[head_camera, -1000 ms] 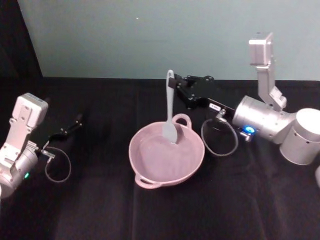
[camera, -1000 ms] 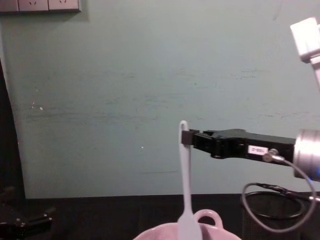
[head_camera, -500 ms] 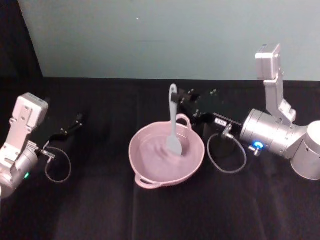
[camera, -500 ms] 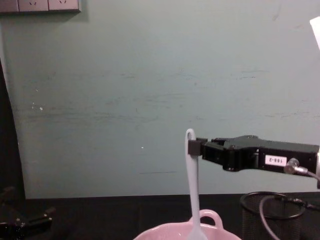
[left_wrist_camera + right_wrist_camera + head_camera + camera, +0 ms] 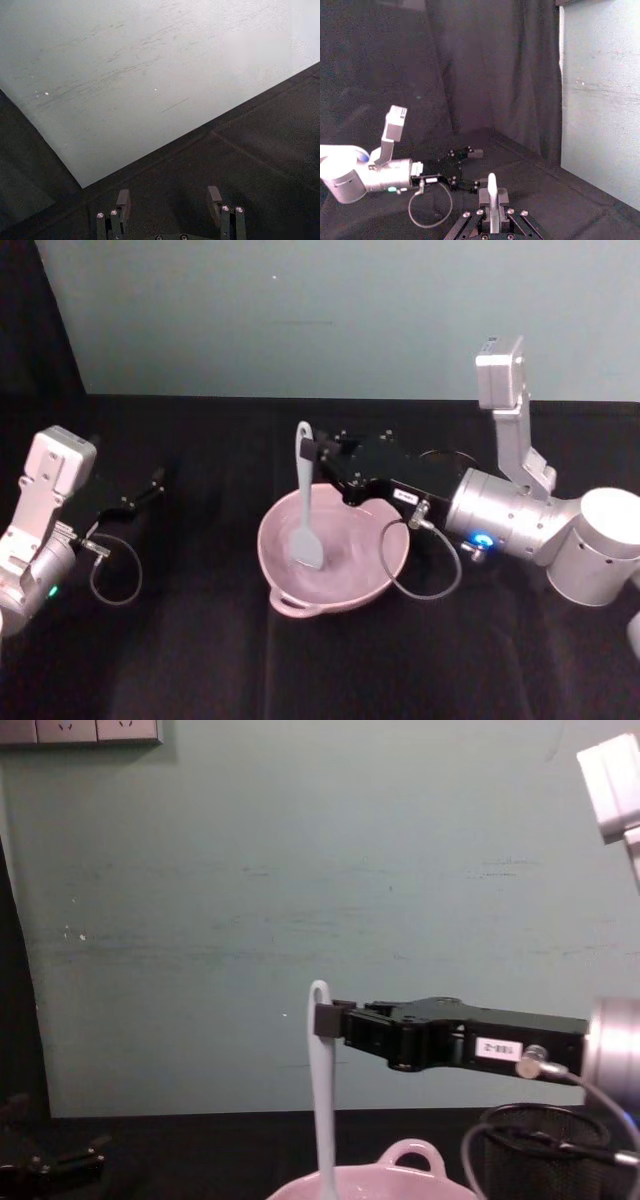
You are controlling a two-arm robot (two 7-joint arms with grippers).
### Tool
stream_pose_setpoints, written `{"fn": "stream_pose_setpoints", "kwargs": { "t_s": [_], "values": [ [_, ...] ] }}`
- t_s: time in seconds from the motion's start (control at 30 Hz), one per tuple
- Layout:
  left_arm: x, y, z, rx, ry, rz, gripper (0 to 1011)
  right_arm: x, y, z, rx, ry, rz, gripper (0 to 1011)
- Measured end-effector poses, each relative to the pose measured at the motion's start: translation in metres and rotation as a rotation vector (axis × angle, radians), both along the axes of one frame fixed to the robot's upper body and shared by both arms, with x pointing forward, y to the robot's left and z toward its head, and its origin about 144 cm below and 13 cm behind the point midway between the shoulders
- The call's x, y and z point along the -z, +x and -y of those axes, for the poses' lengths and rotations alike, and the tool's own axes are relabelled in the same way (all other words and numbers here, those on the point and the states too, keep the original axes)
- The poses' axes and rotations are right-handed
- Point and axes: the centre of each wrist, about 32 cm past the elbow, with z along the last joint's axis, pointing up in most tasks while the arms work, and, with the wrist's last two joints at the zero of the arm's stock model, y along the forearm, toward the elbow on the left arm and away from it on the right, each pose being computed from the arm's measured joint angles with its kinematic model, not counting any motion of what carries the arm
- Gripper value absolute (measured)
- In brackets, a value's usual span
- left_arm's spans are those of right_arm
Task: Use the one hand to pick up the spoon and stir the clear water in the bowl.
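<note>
— Black cloth covers the table [image 5: 200,660] up to a pale teal wall [image 5: 200,920]. Where has the big arm got to?

— The right arm [image 5: 520,525] reaches in from the right. Its right gripper [image 5: 320,453] now hangs above the far left part of the pink bowl [image 5: 372,575]. Half a second ago it was above the bowl a little right of centre.

— And its jaws?

— They are closed tight on the top of the white spoon [image 5: 303,485], just below the small hole. The right wrist view shows the handle pinched between them.

— Has the left arm [image 5: 45,505] done anything?

— No, it sits at the table's left edge exactly as before. The left gripper [image 5: 150,487] is low over the cloth, well apart from the bowl. In the left wrist view its jaws stand wide apart with nothing between them.

— Where is the bowl?

— Middle of the table, unmoved. From the chest view, a black wire-mesh cup [image 5: 530,1165] stands to its right.

— And the spoon itself?

— It hangs nearly upright, its flat head down inside the bowl's left half. A moment earlier the head was right of centre. From the chest view, the handle now stands left of the bowl's loop handle [image 5: 410,1145], where before it stood directly in front of it.

— Anything smaller?

— A white number label [image 5: 497,1047] on the gripper's side.
</note>
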Motion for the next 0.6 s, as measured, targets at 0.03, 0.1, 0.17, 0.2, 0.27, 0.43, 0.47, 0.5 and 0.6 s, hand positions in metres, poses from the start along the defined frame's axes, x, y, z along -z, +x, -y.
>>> {"fn": "stream_pose_setpoints", "kwargs": {
  "t_s": [0.03,0.1,0.17,0.2,0.27,0.43,0.47,0.5,0.6],
  "values": [
    [0.000,0.000,0.000,0.000,0.000,0.000,1011,0.001,0.001,-0.001,0.000,0.004,0.000,101],
    [0.000,0.000,0.000,0.000,0.000,0.000,1011,0.003,0.005,-0.005,0.001,0.016,-0.002,101],
    [0.000,0.000,0.000,0.000,0.000,0.000,1011,0.004,0.008,-0.007,0.005,0.019,-0.004,100],
    [0.000,0.000,0.000,0.000,0.000,0.000,1011,0.005,0.011,-0.008,0.010,0.021,-0.004,100],
    [0.000,0.000,0.000,0.000,0.000,0.000,1011,0.007,0.015,-0.007,0.022,0.021,-0.006,100],
    [0.000,0.000,0.000,0.000,0.000,0.000,1011,0.009,0.021,-0.001,0.056,0.020,-0.005,101],
    [0.000,0.000,0.000,0.000,0.000,0.000,1011,0.009,0.021,0.000,0.062,0.020,-0.004,101],
    [0.000,0.000,0.000,0.000,0.000,0.000,1011,0.008,0.022,0.004,0.074,0.020,-0.001,100],
    [0.000,0.000,0.000,0.000,0.000,0.000,1011,0.007,0.022,0.012,0.098,0.019,0.004,100]
  ]
}}
